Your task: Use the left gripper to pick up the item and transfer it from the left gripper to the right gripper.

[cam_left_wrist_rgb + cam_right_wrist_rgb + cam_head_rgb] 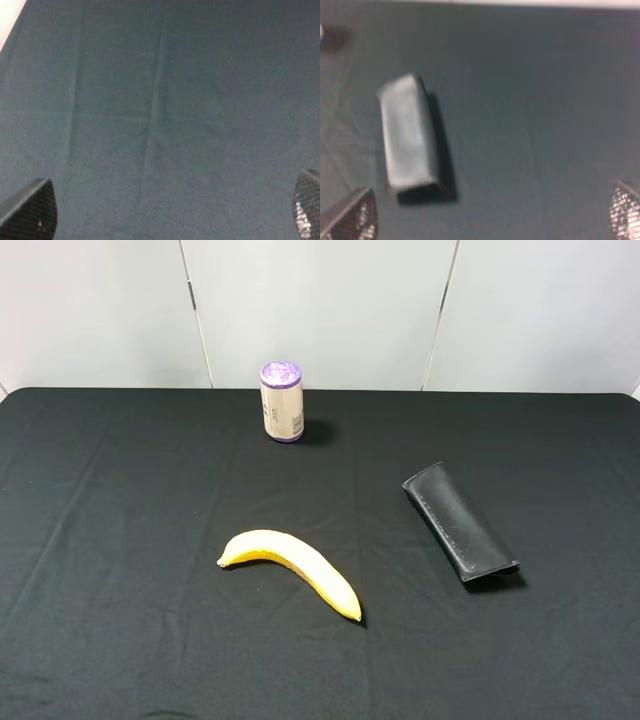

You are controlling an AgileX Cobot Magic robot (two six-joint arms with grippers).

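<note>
The item, a flat oblong black folded pouch (460,524), lies on the black cloth at the right of the exterior high view, angled from upper left to lower right. It also shows in the right wrist view (408,138), some way ahead of the right gripper (492,215). That gripper is open with its fingertips (351,216) wide apart and empty. The left gripper (175,210) is open too, its fingertips (31,209) wide apart over bare cloth. Neither arm shows in the exterior high view.
A yellow banana (292,566) lies near the middle front of the table. A beige can with a purple lid (281,401) stands upright at the back centre. The black cloth (120,540) covers the whole table; a white wall stands behind.
</note>
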